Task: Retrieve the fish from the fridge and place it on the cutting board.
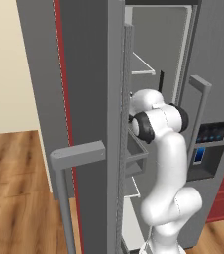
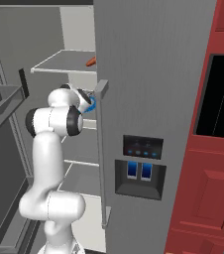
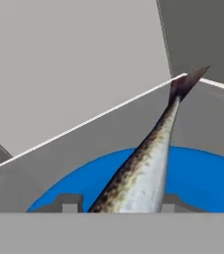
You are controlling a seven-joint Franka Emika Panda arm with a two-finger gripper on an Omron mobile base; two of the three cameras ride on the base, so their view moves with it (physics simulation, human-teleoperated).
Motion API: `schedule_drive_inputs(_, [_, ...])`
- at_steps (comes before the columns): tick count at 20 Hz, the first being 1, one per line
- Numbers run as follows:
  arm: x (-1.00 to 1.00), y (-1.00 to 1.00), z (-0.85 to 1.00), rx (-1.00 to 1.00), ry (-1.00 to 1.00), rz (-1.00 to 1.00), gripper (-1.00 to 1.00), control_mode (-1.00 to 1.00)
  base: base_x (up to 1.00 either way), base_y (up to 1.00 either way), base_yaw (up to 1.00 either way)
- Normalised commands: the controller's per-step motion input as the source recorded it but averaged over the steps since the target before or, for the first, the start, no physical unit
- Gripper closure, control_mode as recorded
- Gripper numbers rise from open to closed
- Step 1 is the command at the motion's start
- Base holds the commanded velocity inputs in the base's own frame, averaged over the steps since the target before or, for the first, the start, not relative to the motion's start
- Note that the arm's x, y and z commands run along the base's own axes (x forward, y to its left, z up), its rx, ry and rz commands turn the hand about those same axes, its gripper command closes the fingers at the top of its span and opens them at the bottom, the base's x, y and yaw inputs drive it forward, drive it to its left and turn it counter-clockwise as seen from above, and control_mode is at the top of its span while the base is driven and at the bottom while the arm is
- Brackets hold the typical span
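Hand view alone shows the fish (image 3: 143, 173) — between claw (image 3: 119, 204) tips.

blue plate (image 3: 203, 173), orange item (image 2: 90, 62) on shelf, wood floor (image 1: 15, 198)

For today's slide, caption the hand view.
Speckled silver fish on round blue plate between grey gripper fingertips inside grey fridge.
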Motion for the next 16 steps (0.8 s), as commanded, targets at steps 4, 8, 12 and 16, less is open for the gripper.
schedule_drive_inputs(4, [-0.05, 0.0, 0.1, 0.0, -0.02, 0.0, 1.0, -1.0, 0.0, 0.0, 0.0])
schedule_drive_inputs(8, [-0.44, 0.0, 0.85, 0.01, -0.13, 0.0, 1.0, -1.0, 0.0, 0.0, 0.0])
schedule_drive_inputs(12, [-0.57, 0.0, 1.0, 0.0, -0.03, 0.0, 1.0, -1.0, 0.0, 0.0, 0.0])
schedule_drive_inputs(16, [-0.92, 0.0, 1.0, 0.0, 0.01, 0.0, 1.0, -1.0, 0.0, 0.0, 0.0])
